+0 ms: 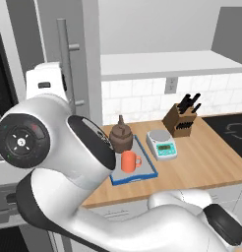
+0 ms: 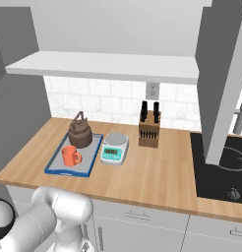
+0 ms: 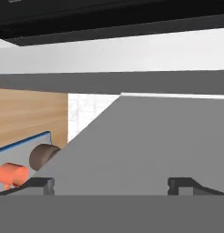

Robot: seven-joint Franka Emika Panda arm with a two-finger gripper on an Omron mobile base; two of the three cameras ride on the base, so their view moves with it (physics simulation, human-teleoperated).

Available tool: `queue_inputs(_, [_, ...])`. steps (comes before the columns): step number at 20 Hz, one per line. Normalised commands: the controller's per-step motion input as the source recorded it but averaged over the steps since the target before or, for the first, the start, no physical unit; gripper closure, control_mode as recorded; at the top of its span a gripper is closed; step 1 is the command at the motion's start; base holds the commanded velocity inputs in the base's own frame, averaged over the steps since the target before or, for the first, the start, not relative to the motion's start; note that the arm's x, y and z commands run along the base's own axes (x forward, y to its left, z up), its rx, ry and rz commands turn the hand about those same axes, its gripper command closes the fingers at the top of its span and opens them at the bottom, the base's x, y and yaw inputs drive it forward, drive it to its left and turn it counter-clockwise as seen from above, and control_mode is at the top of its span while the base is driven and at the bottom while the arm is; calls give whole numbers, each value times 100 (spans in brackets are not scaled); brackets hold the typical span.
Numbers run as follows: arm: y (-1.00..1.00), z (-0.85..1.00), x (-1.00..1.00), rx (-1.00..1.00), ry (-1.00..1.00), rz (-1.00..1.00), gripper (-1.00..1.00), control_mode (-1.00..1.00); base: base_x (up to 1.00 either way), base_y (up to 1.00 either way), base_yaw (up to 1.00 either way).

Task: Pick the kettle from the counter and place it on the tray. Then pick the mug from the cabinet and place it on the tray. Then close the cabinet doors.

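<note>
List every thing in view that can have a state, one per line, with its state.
kettle: upright on the tray, at its far end.
mug: upright on the tray, in front of the kettle.
tray: flat on the counter, carrying both.
cabinet doors: both swung open.
cabinet: open, shelf bare.
gripper: open, facing a door panel.

wall: white tile backsplash (image 2: 108, 106) (one outlet (image 2: 152, 90)) | right: black cooktop (image 2: 222, 165) | below: grey drawers (image 2: 142, 221)
</note>
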Motion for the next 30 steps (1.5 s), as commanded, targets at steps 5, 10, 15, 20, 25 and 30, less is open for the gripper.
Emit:
queue_inputs(5, [-65,0,13,0,0,-26,-100,-100,0,0,0])
queue_inputs(10, [-67,0,23,0,0,-23,-100,-100,0,0,0])
queue_inputs(15, [-68,-1,30,0,0,-19,-100,-100,0,0,0])
queue_inputs(20, [-61,-1,38,0,0,-18,-100,-100,0,0,0])
queue_inputs(25, [-55,-2,47,0,0,-14,-100,-100,0,0,0])
queue_inputs(30, [-48,-11,61,0,0,-1,-100,-100,0,0,0])
